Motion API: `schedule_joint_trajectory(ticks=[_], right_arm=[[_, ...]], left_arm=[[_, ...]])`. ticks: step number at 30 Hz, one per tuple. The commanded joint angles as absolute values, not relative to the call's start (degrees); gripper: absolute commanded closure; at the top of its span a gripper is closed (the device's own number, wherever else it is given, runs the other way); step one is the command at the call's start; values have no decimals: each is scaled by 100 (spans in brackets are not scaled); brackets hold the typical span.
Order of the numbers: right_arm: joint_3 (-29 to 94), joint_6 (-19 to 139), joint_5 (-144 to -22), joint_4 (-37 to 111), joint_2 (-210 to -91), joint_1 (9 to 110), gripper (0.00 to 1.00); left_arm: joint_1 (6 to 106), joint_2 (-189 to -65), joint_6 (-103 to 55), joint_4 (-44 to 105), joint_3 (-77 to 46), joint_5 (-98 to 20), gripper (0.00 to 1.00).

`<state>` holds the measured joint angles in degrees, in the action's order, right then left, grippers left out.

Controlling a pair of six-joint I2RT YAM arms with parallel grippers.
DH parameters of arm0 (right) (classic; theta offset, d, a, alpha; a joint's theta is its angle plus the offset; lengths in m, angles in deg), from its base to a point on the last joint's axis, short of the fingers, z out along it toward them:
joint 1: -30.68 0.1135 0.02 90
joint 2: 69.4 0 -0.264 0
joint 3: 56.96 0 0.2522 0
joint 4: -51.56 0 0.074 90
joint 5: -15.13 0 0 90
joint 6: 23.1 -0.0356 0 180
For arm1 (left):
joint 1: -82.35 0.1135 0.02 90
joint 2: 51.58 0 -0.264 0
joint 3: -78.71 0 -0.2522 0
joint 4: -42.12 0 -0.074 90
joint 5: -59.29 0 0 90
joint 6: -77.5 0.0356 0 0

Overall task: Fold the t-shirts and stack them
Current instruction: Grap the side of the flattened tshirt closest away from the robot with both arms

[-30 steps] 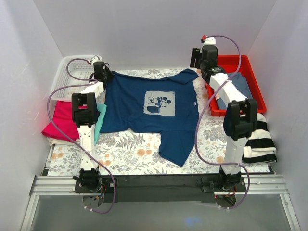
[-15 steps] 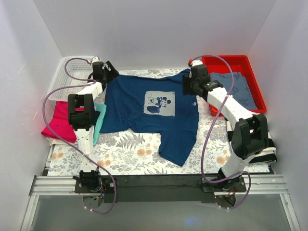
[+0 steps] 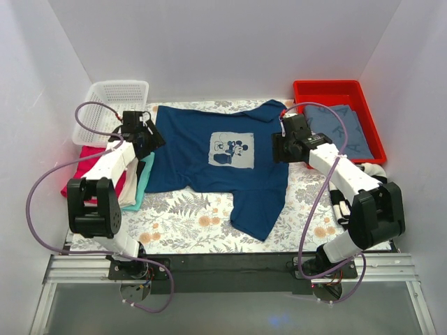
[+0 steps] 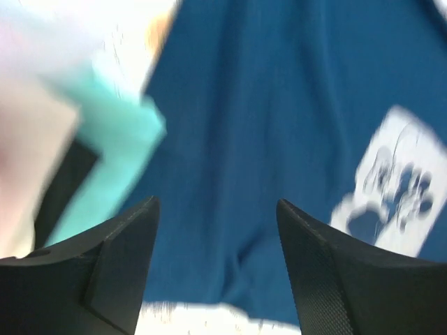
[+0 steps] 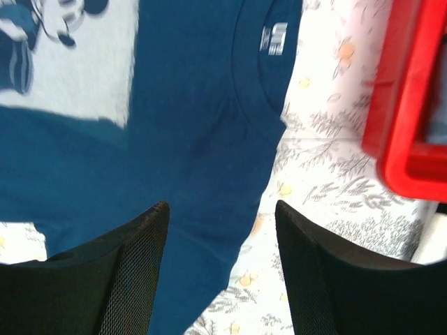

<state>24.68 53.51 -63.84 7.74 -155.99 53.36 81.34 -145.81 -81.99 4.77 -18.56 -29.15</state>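
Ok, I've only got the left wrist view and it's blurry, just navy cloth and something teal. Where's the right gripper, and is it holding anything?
Observer: The right gripper is open with nothing between its fingers, above the navy tee near its collar.
Operator: Which way does that collar point?
Observer: Toward the red bin at the far right, which holds a grey-blue garment.
Operator: Any part of the tee outside my view?
Observer: One sleeve reaches toward the near edge of the table.
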Motion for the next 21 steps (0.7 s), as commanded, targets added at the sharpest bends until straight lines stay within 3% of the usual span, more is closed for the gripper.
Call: schedule_joint_trajectory(ticks=[1,11,21], right_arm=[[2360,5284,-6599,722,-15615,5406,32],[2132,5266,-6862,722,-15642,5450,33],[2114,5336,-6827,660,-15642,5468,33]], left_arm=[[7876,-13851,-8263,-590,-2257,-2782,35],[7840,-12875,-8914,-1339,-3373,-2342,46],[7840,-12945,-9424,-1366,-3865,-1990,51]])
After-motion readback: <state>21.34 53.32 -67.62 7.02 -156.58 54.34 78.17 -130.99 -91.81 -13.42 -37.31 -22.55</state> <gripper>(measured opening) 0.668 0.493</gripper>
